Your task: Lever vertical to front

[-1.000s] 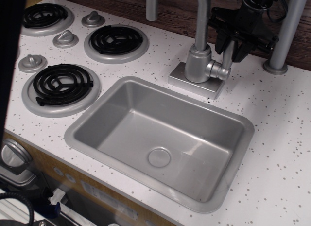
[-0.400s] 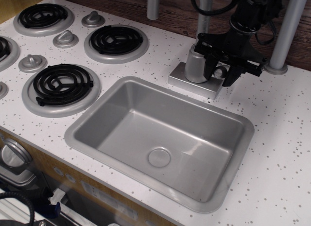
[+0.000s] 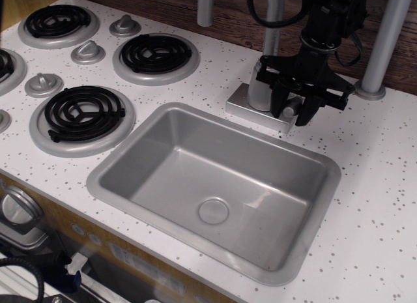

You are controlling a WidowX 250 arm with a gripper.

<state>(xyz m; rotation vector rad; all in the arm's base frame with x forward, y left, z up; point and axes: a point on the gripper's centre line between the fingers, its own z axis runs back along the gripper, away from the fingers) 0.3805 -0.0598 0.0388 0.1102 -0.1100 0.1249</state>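
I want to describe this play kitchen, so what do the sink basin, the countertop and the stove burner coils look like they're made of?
Sink basin: looks like molded plastic with a matte silver-grey finish; soft rounded edges, dull highlights. It could be painted metal.
Countertop: smooth white surface with dark speckles, probably laminate or plastic imitating stone.
Burner coils: glossy black, likely plastic, sitting in silver-grey rings.

Gripper [image 3: 293, 108]: now lower and nearer the tabletop's front edge than a second ago, down with the lever beside the faucet.
Fingers [image 3: 306, 110]: now straddle the lever [image 3: 291, 107], one on each side.
Lever: earlier plainly visible jutting sideways, now mostly hidden between them.
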